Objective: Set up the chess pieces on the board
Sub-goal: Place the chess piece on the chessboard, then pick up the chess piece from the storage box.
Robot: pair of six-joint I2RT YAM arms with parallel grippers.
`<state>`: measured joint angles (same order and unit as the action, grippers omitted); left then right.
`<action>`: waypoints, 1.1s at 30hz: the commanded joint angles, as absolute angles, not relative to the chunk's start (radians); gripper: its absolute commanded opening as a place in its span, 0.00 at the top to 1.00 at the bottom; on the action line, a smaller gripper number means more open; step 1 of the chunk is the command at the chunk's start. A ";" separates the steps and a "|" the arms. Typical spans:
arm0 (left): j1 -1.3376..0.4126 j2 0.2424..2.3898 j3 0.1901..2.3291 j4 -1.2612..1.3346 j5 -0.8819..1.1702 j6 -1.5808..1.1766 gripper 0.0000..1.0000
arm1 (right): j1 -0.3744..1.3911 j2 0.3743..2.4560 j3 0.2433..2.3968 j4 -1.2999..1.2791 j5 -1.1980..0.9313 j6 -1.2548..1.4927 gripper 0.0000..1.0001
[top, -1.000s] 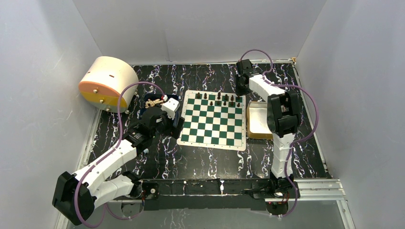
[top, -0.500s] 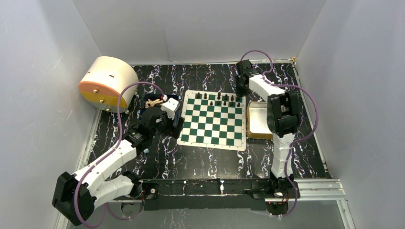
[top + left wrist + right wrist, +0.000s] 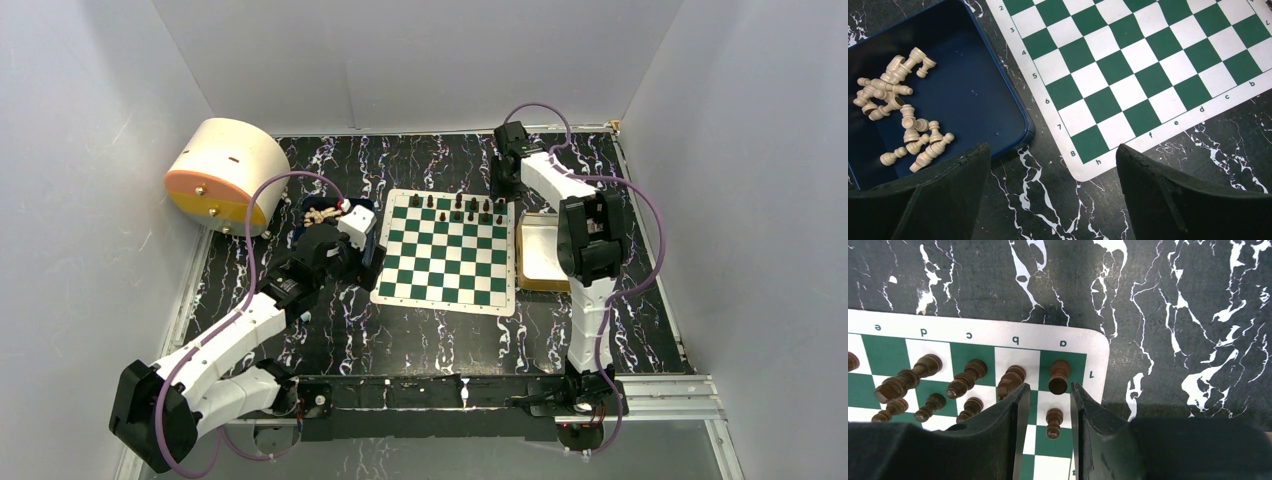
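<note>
Top view: the board (image 3: 447, 252) lies mid-table, with dark chess pieces (image 3: 458, 208) on its far rows.

Left wrist: left gripper (image 3: 1052, 155) is spread wide and empty, over the edge of a blue tray (image 3: 1020, 112) w/ pale pieces (image 3: 898, 107).

Right wrist: right gripper (image 3: 1049, 387) is only slightly parted and I see no grip. A pawn (image 3: 1053, 421) stands betw. its fingers, untouched, and a taller piece (image 3: 1059, 376) is just ahead on the corner square.

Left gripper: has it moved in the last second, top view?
No. The left gripper hovers at the same spot by the board's near-left corner as before.
</note>
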<state>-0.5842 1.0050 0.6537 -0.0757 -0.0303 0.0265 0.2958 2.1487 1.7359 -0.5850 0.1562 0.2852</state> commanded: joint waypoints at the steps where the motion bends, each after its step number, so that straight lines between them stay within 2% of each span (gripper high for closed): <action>1: -0.580 0.976 0.667 -0.062 -0.038 0.034 0.08 | 0.292 2.085 1.799 -0.629 0.176 0.304 0.55; 5: -0.580 0.973 0.668 -0.067 -0.042 0.034 0.08 | 0.288 2.031 1.782 -0.669 0.219 0.319 0.54; 12: -0.579 0.973 0.666 -0.059 -0.088 -0.045 0.07 | 0.261 1.854 1.632 -0.668 0.296 0.311 0.54; 21: -0.580 1.070 0.733 -0.140 -0.153 -0.189 0.07 | 0.163 1.600 1.265 -0.493 0.398 0.313 0.56; 26: -0.580 1.110 0.772 -0.195 -0.135 -0.154 0.07 | 0.089 1.581 1.144 -0.416 0.388 0.294 0.56; 33: -0.580 1.052 0.736 -0.155 -0.132 -0.146 0.08 | -0.018 1.631 1.093 -0.343 0.286 0.268 0.61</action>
